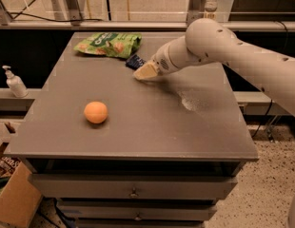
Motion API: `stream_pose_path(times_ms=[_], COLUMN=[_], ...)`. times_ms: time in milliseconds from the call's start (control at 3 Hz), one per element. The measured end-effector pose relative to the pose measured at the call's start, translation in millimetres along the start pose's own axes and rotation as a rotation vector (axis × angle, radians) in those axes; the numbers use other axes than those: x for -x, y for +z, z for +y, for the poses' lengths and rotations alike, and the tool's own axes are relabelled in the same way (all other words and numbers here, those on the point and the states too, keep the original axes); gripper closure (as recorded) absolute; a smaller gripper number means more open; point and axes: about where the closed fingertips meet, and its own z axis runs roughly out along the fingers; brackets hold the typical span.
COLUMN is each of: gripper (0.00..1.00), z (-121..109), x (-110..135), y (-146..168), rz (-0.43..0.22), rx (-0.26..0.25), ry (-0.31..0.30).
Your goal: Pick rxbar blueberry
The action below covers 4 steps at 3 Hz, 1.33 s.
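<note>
The rxbar blueberry (134,61) is a small dark navy bar lying flat on the grey table (138,132), just right of the green bag and partly hidden by my gripper. My gripper (144,71) has cream-coloured fingers and hangs low over the table, at the near-right edge of the bar. The white arm reaches in from the right.
A green crinkled snack bag (108,44) lies at the table's far left. An orange round fruit (95,112) sits at the near left. A white pump bottle (14,82) stands on a ledge left of the table. Drawers are under the tabletop.
</note>
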Motion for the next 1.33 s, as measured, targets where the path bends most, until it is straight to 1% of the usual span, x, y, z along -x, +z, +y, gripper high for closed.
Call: stream_pose_path(times_ms=[333, 667, 1000, 1333], gripper=[0.64, 0.86, 1.00, 1.00], z=[-0.2, 0.4, 3.4, 7.1], x=[1.9, 4.3, 10.0, 20.1], y=[-1.8, -13.6, -38.5, -69.8], rz=[-0.001, -0.010, -0.035, -0.066], rx=[-0.004, -0.010, -0.017, -0.023], ry=[-0.001, -0.002, -0.006, -0.021])
